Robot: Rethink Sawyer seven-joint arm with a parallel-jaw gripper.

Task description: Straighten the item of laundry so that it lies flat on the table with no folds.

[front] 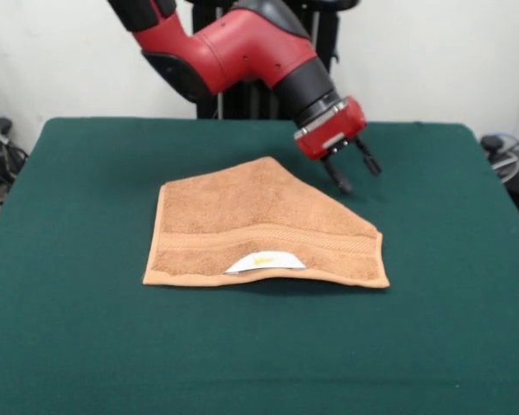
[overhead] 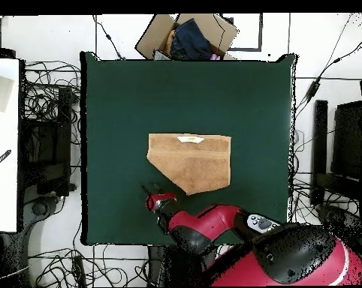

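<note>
We've got the orange-tan towel (front: 264, 225) mid-table (front: 86, 346), one far corner folded under so that edge runs diagonal, white label (front: 265, 261) at the near hem.

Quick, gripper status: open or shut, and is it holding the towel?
Gripper: open, both black fingers spread, holding nothing. It hangs just off the slanted folded edge of the small orange-tan terry-cloth hand towel, not gripping it.

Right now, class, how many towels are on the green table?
1. The towel lies near the middle of the table, one corner folded under, label at its front edge. The tool hovers beside it.
</note>
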